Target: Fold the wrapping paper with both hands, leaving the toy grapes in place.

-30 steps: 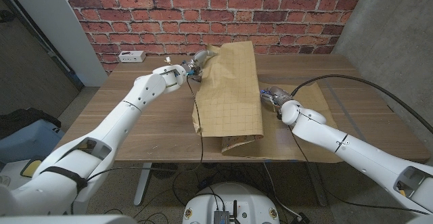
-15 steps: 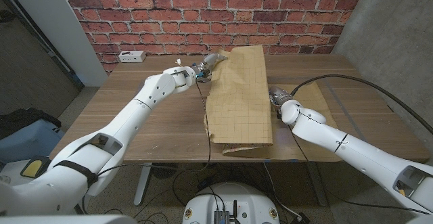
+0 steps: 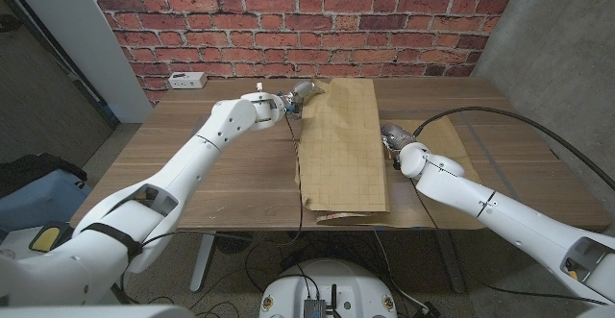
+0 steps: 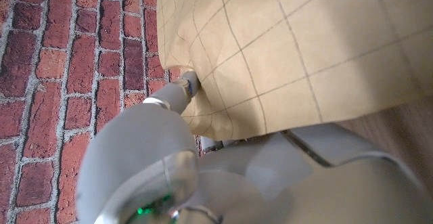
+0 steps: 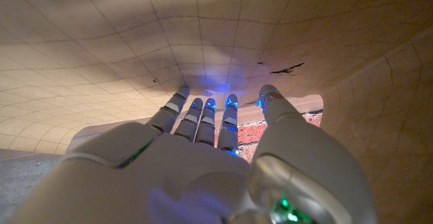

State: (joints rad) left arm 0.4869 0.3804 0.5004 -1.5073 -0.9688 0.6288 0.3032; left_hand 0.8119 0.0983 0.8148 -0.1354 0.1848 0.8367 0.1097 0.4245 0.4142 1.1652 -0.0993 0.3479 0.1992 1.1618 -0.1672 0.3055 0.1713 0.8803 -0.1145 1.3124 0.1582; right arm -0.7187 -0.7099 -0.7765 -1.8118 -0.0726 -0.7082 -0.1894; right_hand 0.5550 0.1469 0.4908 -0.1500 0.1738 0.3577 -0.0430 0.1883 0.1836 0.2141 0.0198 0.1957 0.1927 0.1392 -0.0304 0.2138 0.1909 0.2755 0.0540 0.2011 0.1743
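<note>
Wrapping paper (image 3: 344, 145): brown, gridded, folded into long strip on wooden table (image 3: 221, 164), running 12 to 6 o'clock at table centre, near end just short of front edge. Toy grapes not visible.

Left hand (image 3: 296, 97) at strip's 11 o'clock corner, fingers pinching paper edge; left wrist view shows fingertip (image 4: 188, 83) against paper.

Right hand (image 3: 392, 137) at strip's 3 o'clock edge, fingers (image 5: 203, 116) extended, slightly apart, under raised paper layer; grasp cannot tell.

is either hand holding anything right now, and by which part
The left hand grips the wrapping paper at its far left corner. The right hand touches its right edge; a grip there cannot be told.
</note>
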